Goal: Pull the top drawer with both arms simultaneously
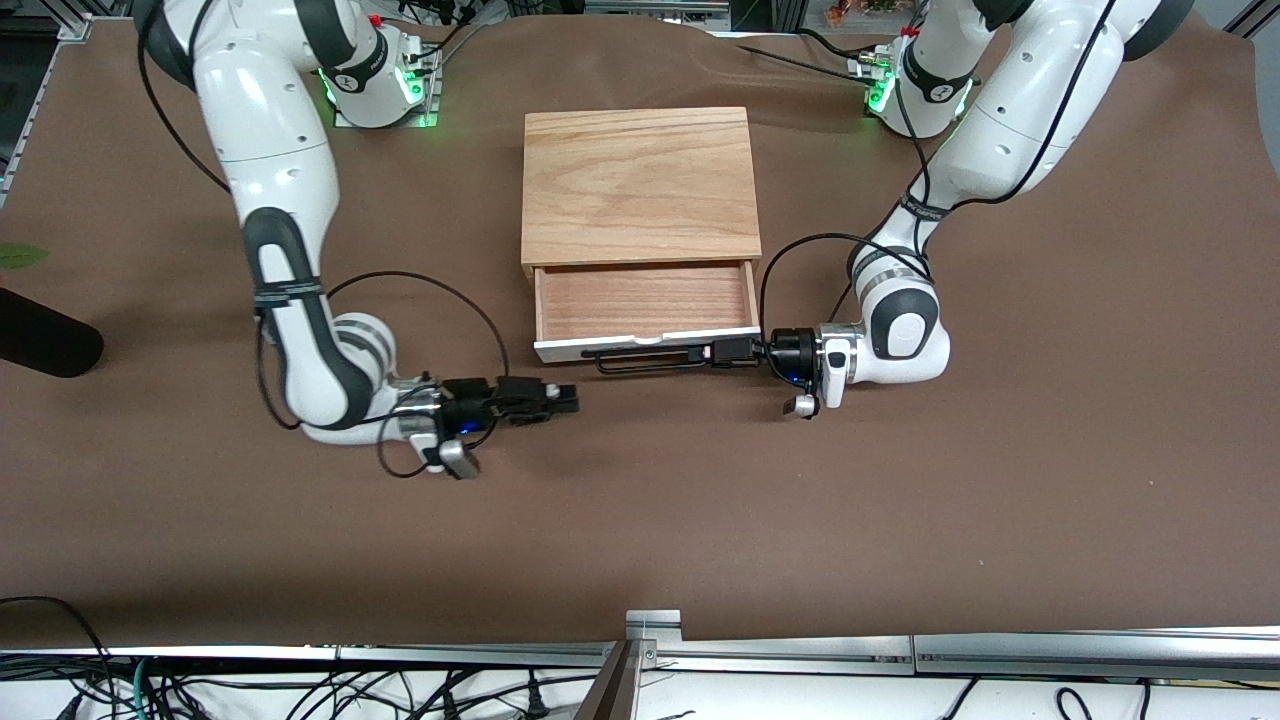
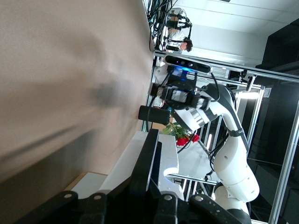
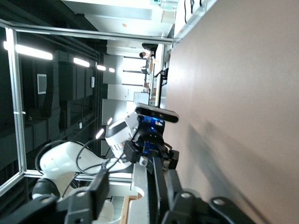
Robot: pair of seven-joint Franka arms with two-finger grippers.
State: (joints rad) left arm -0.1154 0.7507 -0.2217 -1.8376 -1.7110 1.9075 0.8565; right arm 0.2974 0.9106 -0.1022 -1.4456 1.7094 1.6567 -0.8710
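The top drawer [image 1: 645, 300] stands pulled partway out of the box, its light-brown wooden inside bare. Its white front panel [image 1: 640, 346] carries the long black bar handle [image 1: 640, 363]. My left gripper [image 1: 712, 352] is shut on the handle at the end toward the left arm; the bar runs out from between its fingers in the left wrist view [image 2: 147, 158]. My right gripper [image 1: 572, 400] is open and empty, well above the table, off the handle toward the right arm's end. In the right wrist view, the handle [image 3: 159, 182] and the front panel [image 3: 142, 191] show ahead of it.
The light wooden box top [image 1: 638, 185] lies above the drawer. A dark rounded object [image 1: 40, 340] and a green leaf [image 1: 20, 255] sit at the right arm's end of the brown table. A metal rail [image 1: 900, 650] runs along the table's near edge.
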